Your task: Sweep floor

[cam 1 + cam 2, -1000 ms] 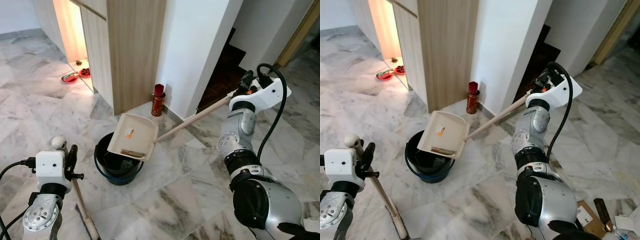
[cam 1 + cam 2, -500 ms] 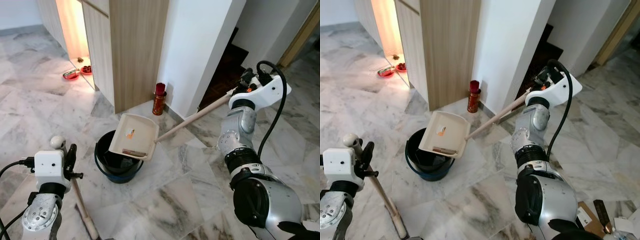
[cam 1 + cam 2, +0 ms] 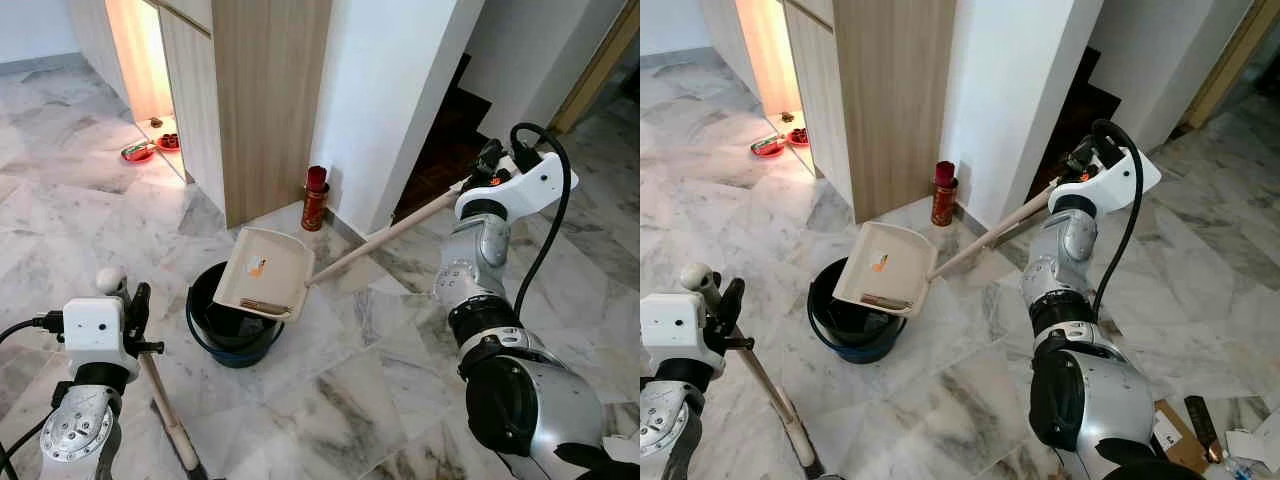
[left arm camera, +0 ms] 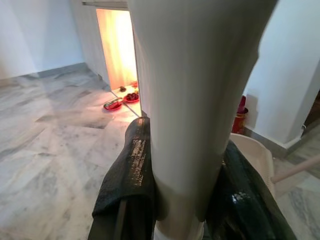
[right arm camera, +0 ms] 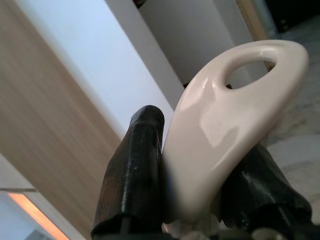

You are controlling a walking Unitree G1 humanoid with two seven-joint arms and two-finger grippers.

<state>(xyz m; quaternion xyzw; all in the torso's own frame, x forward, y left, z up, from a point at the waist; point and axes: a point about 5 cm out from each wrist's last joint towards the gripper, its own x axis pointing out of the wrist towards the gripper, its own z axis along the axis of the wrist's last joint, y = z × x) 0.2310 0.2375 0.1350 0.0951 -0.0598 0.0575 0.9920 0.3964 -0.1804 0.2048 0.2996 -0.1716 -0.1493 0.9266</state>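
A cream dustpan (image 3: 268, 271) on a long cream handle (image 3: 385, 238) is tipped steeply over a dark round bin (image 3: 232, 327); a little debris lies along its lower lip. My right gripper (image 3: 490, 163) is shut on the handle's looped end (image 5: 235, 115), high at the right. My left gripper (image 3: 135, 305) at the lower left is shut on the broom's pale handle (image 4: 192, 100), which slants down to the marble floor (image 3: 360, 400). The broom head is cut off at the frame's lower edge.
A red canister (image 3: 315, 199) stands at the foot of the white wall, beside a wooden cabinet (image 3: 265, 100). Red dishes (image 3: 150, 148) lie in the lit recess at the back left. Dark stairs (image 3: 450, 150) open behind my right arm. Small packets (image 3: 1195, 425) lie at the right.
The dustpan stays tilted over the bin with barely any shift. My left gripper and the broom handle have slid a little to the left and higher in the picture.
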